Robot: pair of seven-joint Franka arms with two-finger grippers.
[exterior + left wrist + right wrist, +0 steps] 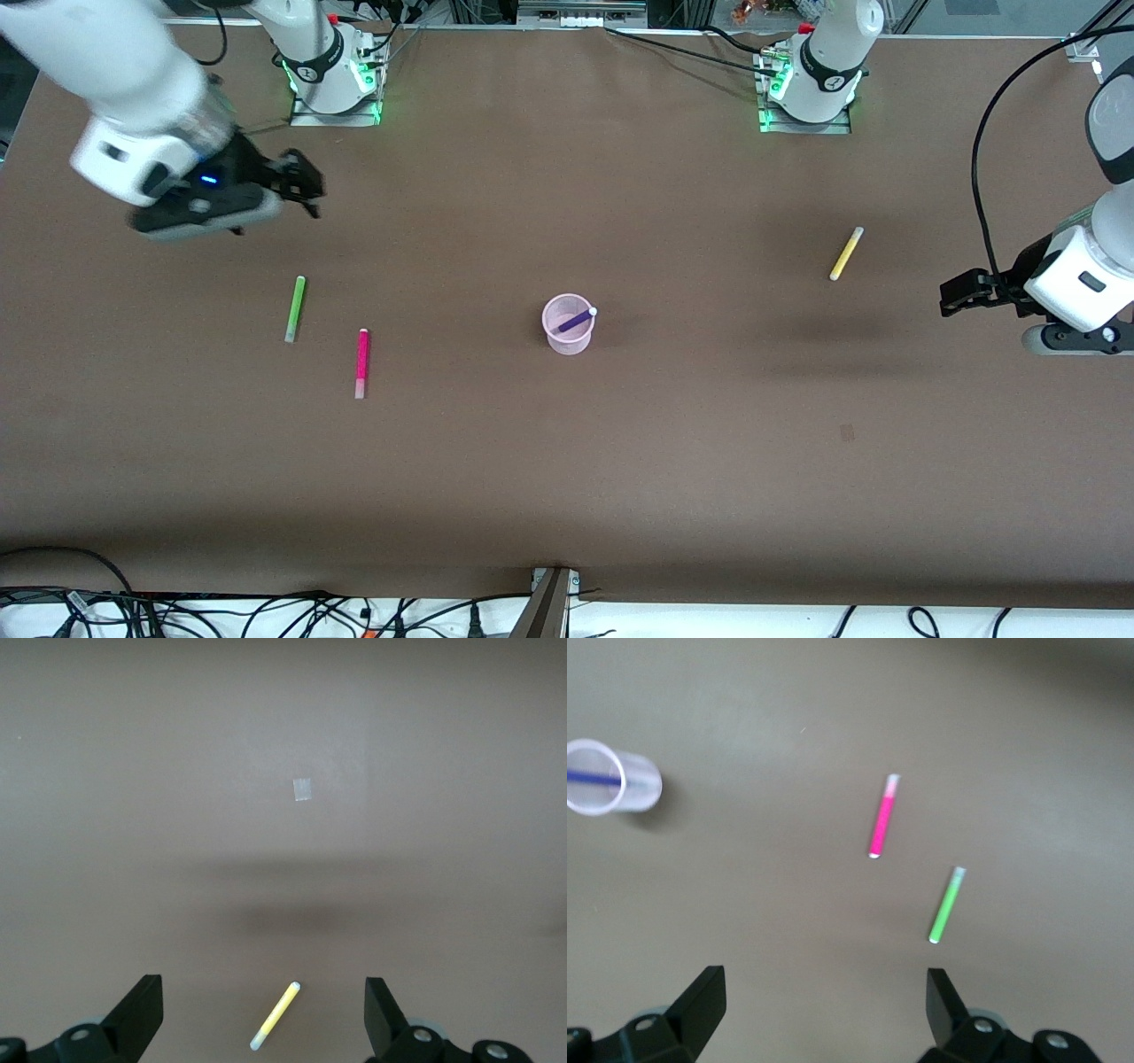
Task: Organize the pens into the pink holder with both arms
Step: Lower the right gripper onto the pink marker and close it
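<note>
Front view showed the pink holder point(567, 325) upright at mid-table, with the purple pen point(576, 320) leaned inside it, its whitish end at the rim. Three pens were seen lying flat: the green pen point(294, 308) and the magenta pen point(361, 362) toward the right arm's end, at about nine o'clock from the holder, and the yellow pen point(846, 253) at about two o'clock, toward the left arm's end.

The right gripper point(306, 182) was held spread and empty over bare table near the green pen; the left gripper point(961, 295) was likewise spread wide and empty, near the yellow pen.

A thin pen could be rolled aside by an off-centre pinch, and the light holder could be tipped if its rim were struck by a pen during a drop.

No readable writing or brand was found; only a small pale patch point(303, 789) was seen on the table point(567, 478).
</note>
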